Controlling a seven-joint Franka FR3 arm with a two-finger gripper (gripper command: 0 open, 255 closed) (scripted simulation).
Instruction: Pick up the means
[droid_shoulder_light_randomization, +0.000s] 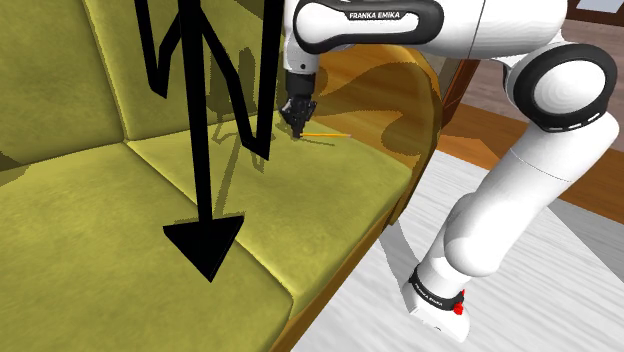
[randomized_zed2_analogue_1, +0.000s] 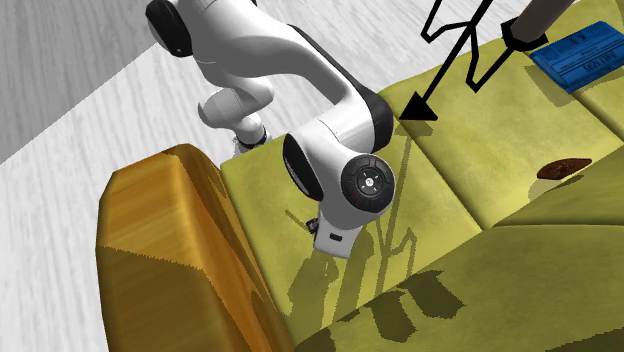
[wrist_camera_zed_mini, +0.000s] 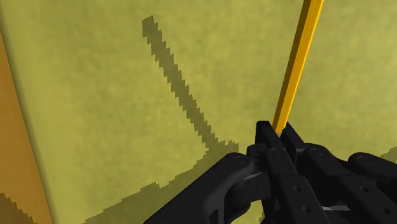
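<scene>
**Claw pinches thin yellow stick on sofa**

The black claw is down at the seat of a yellow-green sofa, near its orange-brown armrest. Its fingers are pressed onto one end of a thin yellow stick, which stretches low along the cushion toward the armrest

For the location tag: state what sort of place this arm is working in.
Likely a living room: an olive-yellow sofa with an amber armrest, pale plank floor beside it, and a blue book lying on a cushion. The gripper clasps a thin yellow stick.
</scene>
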